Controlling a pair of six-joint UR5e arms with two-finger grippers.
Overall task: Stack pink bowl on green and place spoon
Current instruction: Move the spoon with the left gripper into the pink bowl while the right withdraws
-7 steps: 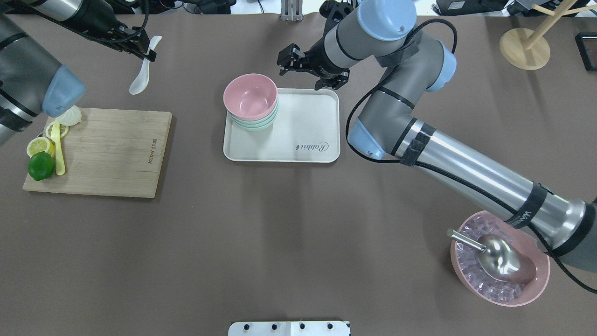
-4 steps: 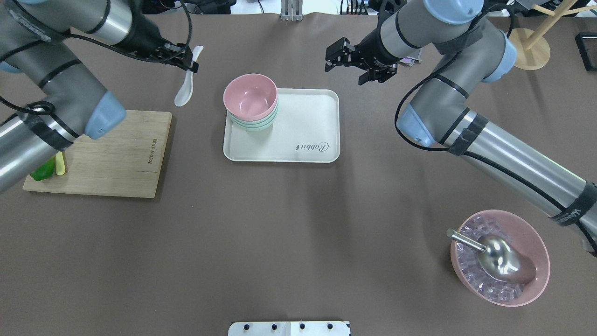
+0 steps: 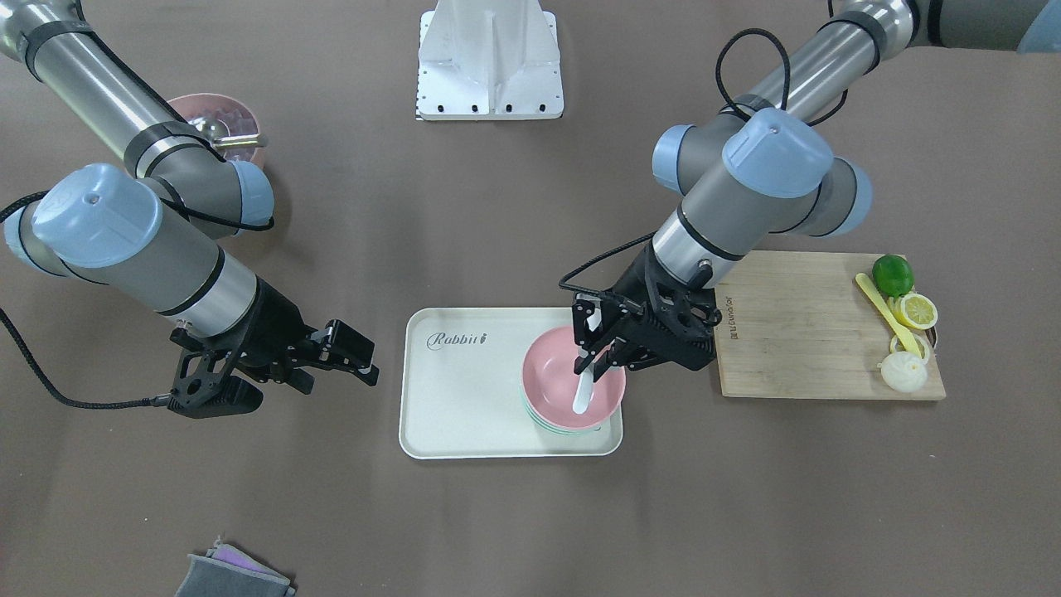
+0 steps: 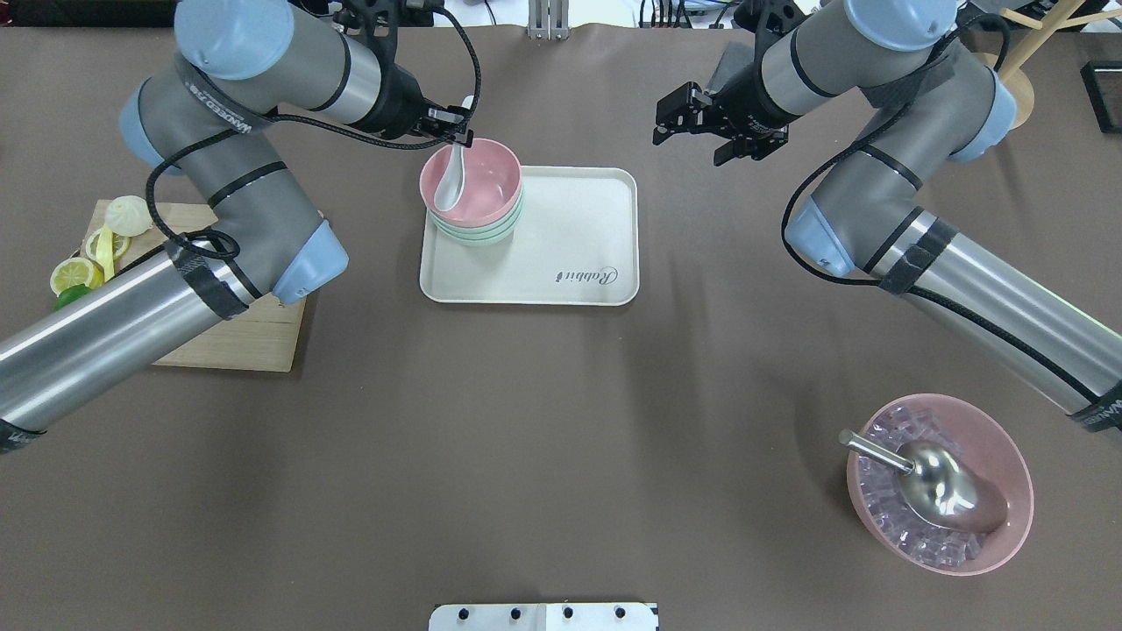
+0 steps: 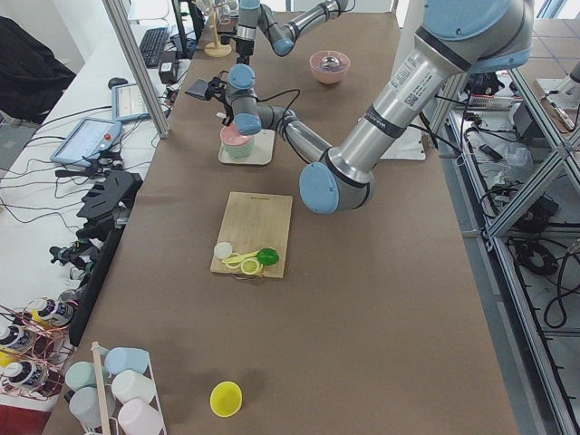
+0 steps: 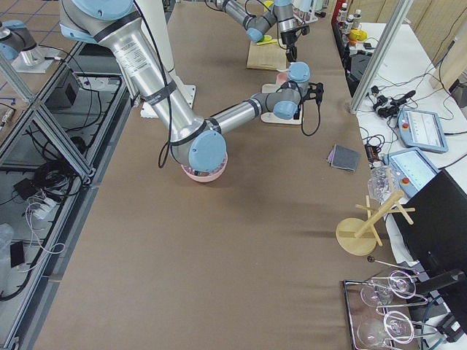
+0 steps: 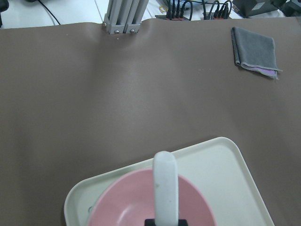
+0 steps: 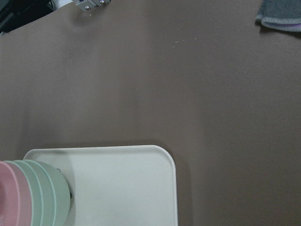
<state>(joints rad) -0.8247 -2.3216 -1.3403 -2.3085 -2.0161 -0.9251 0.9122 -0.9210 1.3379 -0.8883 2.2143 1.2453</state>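
The small pink bowl [image 4: 486, 180] sits nested on the pale green bowl stack [image 4: 478, 233] at the far left corner of the white tray [image 4: 570, 237]. My left gripper [image 4: 460, 131] is shut on the handle of the white spoon [image 4: 450, 182], whose scoop hangs down above the pink bowl. The front-facing view shows the spoon [image 3: 583, 391] above the bowl [image 3: 547, 377], held in the left gripper [image 3: 593, 332]. The left wrist view shows the spoon handle [image 7: 165, 188] over the pink bowl [image 7: 127, 205]. My right gripper [image 4: 689, 147] is open and empty, right of the tray's far corner.
A wooden cutting board [image 3: 796, 323] with a lime [image 3: 892, 274], lemon slices and a long yellow utensil lies at my left. A larger pink bowl with ice and a metal scoop [image 4: 938, 495] stands near right. A grey cloth [image 3: 232, 576] lies far across the table.
My left arm has carried the spoon rightward from beside the cutting board to the pink bowl and holds its scoop above it. My right gripper has drawn back rightward from the tray, still open.
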